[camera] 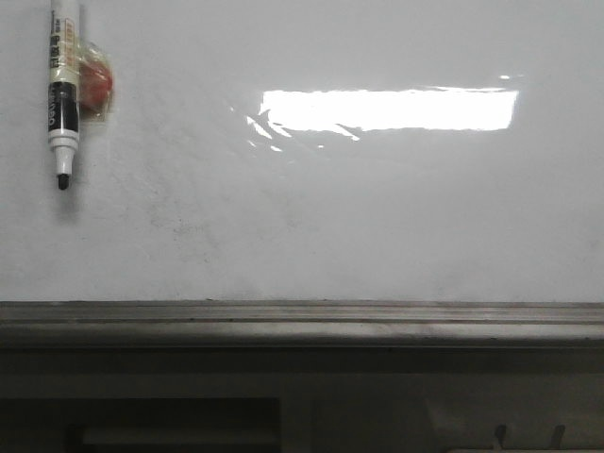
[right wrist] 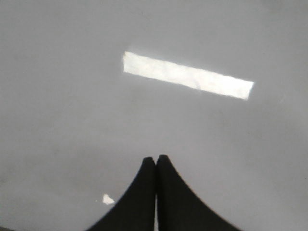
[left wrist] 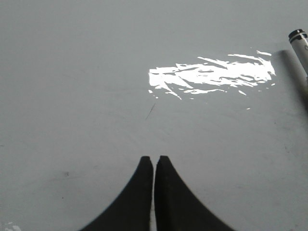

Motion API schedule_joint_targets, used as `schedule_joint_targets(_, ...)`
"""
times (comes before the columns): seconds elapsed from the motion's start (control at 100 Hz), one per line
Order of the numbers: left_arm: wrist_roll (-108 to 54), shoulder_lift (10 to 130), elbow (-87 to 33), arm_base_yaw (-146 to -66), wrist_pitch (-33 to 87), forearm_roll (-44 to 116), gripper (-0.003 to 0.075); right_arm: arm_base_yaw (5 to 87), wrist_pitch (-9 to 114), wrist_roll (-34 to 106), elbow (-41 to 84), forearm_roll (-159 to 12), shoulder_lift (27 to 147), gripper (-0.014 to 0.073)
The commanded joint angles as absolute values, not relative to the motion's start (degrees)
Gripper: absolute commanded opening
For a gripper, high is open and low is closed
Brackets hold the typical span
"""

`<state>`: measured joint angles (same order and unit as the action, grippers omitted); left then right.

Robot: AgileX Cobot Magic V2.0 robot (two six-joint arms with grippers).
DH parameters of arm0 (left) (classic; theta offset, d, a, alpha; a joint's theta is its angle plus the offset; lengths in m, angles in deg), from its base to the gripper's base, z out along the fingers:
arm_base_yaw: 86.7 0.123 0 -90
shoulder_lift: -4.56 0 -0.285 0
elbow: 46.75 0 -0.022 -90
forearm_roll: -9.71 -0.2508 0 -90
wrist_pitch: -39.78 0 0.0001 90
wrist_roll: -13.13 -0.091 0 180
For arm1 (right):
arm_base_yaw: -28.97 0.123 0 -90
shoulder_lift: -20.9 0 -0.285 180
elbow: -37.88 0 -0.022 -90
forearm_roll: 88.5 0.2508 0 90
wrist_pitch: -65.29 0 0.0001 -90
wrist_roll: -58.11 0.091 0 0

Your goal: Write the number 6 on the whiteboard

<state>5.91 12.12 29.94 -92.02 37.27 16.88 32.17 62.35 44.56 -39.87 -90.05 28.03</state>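
The whiteboard (camera: 311, 217) fills the front view, glossy white and faintly smudged, with a bright rectangular reflection and a grey rail (camera: 302, 323) along its lower edge. No number 6 shows on it. A marker pen (camera: 62, 90) with a white barrel and bare black tip hangs tip down at the board's upper left; its end also shows in the left wrist view (left wrist: 299, 45). My left gripper (left wrist: 154, 159) is shut and empty, facing the board (left wrist: 96, 96). My right gripper (right wrist: 156, 158) is shut and empty, facing the board (right wrist: 72, 120). Neither gripper shows in the front view.
A small red and yellow object (camera: 94, 85) sits on the board just behind the marker. Below the rail is a dark shelf or cabinet front (camera: 170, 415). A short thin dark mark (left wrist: 150, 111) lies on the board ahead of my left gripper.
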Motion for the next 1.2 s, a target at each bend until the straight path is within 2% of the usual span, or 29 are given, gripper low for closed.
schedule_joint_targets(0.0,6.3,10.3,32.8,-91.9,41.1,17.4,-0.0020,31.8,67.5,44.4,-41.1,-90.4,27.0,-0.0066)
schedule_joint_targets(0.95,6.3,10.3,32.8,-91.9,41.1,17.4,-0.0020,31.8,68.2,44.4,-41.1,-90.4,27.0,-0.0066)
schedule_joint_targets(1.19,6.3,10.3,32.8,-91.9,41.2,22.4,-0.0020,31.8,69.4,44.4,-41.1,-84.3,27.0,-0.0066)
